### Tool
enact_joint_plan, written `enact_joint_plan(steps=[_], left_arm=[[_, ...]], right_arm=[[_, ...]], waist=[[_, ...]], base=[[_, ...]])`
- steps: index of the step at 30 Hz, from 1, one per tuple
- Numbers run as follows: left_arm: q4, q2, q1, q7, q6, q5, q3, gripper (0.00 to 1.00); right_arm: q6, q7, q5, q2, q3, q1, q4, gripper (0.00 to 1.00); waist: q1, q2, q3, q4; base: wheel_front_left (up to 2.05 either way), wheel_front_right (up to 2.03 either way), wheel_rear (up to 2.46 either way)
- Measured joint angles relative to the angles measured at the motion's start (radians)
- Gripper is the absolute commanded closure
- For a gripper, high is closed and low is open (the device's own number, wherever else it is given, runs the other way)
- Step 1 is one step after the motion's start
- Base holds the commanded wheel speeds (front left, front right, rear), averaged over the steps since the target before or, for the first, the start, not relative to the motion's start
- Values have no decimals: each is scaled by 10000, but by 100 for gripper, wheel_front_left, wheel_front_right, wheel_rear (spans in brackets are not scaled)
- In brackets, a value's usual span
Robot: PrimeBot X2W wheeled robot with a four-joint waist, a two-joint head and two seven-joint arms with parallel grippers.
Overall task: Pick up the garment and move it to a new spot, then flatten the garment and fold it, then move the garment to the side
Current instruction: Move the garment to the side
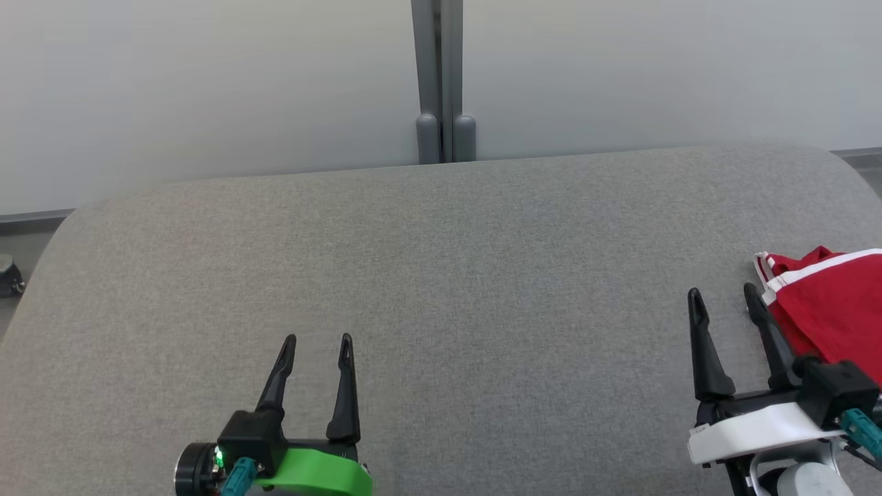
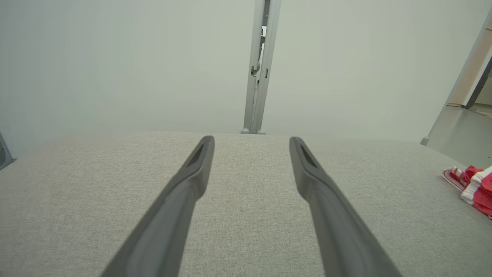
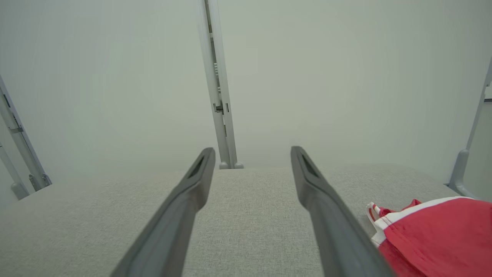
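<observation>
The garment [image 1: 830, 303] lies bunched at the surface's [image 1: 441, 262] right edge. The right gripper [image 1: 723, 291] hangs just beside it, the left gripper [image 1: 318, 339] by the front edge; the 2 gape empty, likely readying the pickup.

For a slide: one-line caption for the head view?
Left gripper and right gripper open over the grey cushion; red garment lies by the right one.

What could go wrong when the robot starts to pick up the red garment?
1. The garment lies bunched near the grey surface's right end; a careless pull might drag it off.
2. The open right gripper sits beside its white trim and might pinch several layers.
</observation>
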Motion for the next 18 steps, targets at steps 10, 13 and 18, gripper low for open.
enact_joint_plan(steps=[10, 13, 18], left_arm=[[-52, 2, 118, 0, 209, 366, 100, 0], [19, 2, 134, 0, 209, 366, 102, 0], [132, 2, 210, 0, -102, 98, 15, 0]], right_arm=[[0, 0, -150, 284, -12, 140, -161, 0], [0, 0, -127, 314, -10, 139, -159, 0], [0, 0, -121, 351, -13, 139, -150, 0]], waist=[[0, 0, -70, 101], [0, 0, -75, 85], [0, 0, -100, 53]], base=[[0, 0, 0], [0, 0, 0], [0, 0, 0]])
